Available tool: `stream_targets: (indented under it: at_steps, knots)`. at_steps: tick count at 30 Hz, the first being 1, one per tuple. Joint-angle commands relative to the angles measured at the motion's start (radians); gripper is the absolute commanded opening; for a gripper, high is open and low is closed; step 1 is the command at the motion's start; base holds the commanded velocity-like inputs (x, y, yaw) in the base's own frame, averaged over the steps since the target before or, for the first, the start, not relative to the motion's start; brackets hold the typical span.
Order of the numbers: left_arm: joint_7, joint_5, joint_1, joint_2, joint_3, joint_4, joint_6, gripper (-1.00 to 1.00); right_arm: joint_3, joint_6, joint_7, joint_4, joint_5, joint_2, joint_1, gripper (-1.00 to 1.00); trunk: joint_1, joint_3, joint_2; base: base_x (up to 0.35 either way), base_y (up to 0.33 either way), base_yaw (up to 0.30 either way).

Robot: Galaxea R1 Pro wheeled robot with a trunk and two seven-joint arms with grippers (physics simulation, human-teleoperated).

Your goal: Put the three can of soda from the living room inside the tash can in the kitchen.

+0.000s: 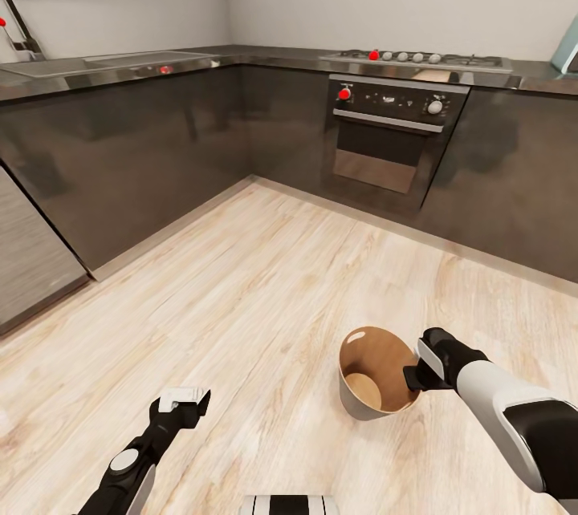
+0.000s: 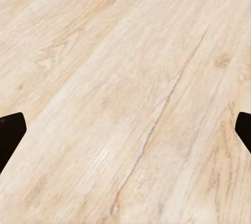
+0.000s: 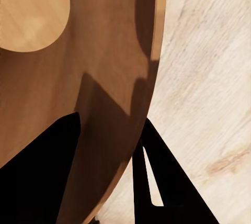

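The kitchen floor (image 1: 265,282) is pale wood plank, the grain running diagonally from 7 o'clock toward 1 o'clock in the head view. Dark glossy cabinets (image 1: 144,154) line two walls and meet in a corner near 12 o'clock. A grey tabletop (image 1: 265,59) runs along their top edge, carrying a sink (image 1: 120,63) with a tap at 10 o'clock and a gas hob (image 1: 417,59) at 1 o'clock. Below the hob sits a built-in oven (image 1: 393,138) with red and white knobs. The walls above are plain and light.

The tash can (image 1: 357,407) stands upright on the floor at 5 o'clock, well apart from the cabinet bases, with bare planks on all sides. Its orange-brown inside and paler round bottom show; I see no cans in it.

The right gripper (image 1: 416,379) reaches in from 4 o'clock at the can's rim. In the right wrist view its two fingers (image 3: 47,177) stand apart and straddle the can's wall (image 3: 151,98), one inside and one outside; whether they press on it I cannot tell.

The left gripper (image 1: 185,401) hangs low at 7 o'clock over bare floor. In the left wrist view its fingertips (image 2: 11,135) sit wide apart at opposite edges with nothing but planks (image 2: 130,93) between them.
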Motion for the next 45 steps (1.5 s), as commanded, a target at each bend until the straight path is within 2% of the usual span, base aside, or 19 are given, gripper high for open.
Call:
stream_targets:
  at_steps: [1,10,22,31,43,45]
  knots:
    - [0.0,0.0,0.0,0.0,0.0,0.0,0.0,1.0,0.005,0.0,-0.001,0.001,0.007,0.0,0.0,-1.0,0.0,0.0,0.0,0.0,0.0,0.0]
    - [0.0,-0.002,0.0,-0.001,0.0,0.001,0.0,1.0,0.005,-0.001,0.0,0.001,0.007,-0.001,0.001,-1.0,0.0,0.0,0.0,0.0,0.0,0.0]
    - [0.0,-0.002,0.0,-0.002,0.0,0.025,0.0,1.0,0.006,-0.002,-0.001,-0.001,0.008,-0.001,0.01,-1.0,-0.005,0.046,0.003,0.0,0.0,0.0]
    - [0.0,-0.002,0.0,-0.003,0.0,0.027,0.001,1.0,0.006,-0.043,0.001,-0.001,0.008,-0.002,0.017,-1.0,-0.009,0.081,0.005,0.0,0.0,0.0]
    - [0.0,-0.003,0.0,-0.004,0.0,0.03,0.001,1.0,0.005,-0.058,-0.002,-0.004,0.007,-0.011,0.033,-1.0,-0.055,0.119,0.089,0.0,0.0,0.0]
    - [0.0,-0.003,0.0,-0.004,0.0,0.03,0.0,1.0,0.005,-0.08,-0.001,-0.001,0.007,-0.014,0.034,-1.0,-0.063,0.125,0.103,0.0,0.0,0.0]
